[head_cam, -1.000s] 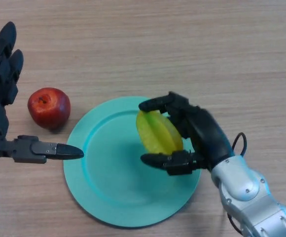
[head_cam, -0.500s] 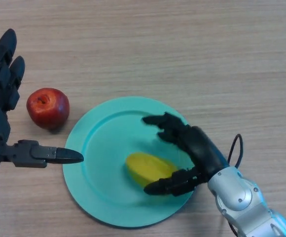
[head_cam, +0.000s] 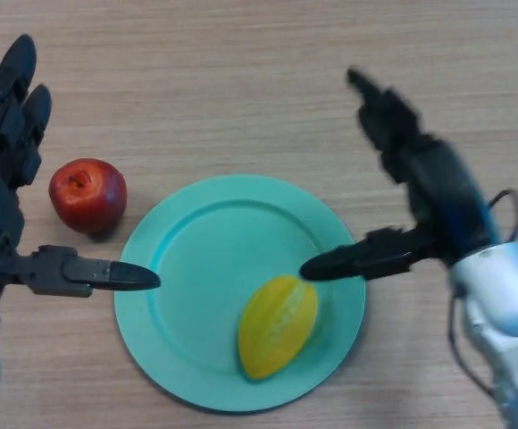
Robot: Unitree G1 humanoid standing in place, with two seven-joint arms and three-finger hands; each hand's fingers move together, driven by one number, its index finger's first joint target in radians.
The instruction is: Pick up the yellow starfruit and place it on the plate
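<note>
Since the earlier frame, right robot hand [head_cam: 433, 192] is lifting off, fingers spread open; starfruit [head_cam: 277, 326] is lying free on the plate [head_cam: 196, 268]. Placement looking done. Left robot hand [head_cam: 9, 179] is idling open beside it.

The starfruit [head_cam: 277, 326] lies on the plate [head_cam: 196, 268], lower right of its centre; the plate sits at lower centre, an apple [head_cam: 87, 194] to its left.

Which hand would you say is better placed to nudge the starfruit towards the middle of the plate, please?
Probably the right hand: its open thumb tip hangs just above the yellow starfruit on the near-right part of the teal plate. The left hand sits open beyond the plate's left rim, farther off.
</note>
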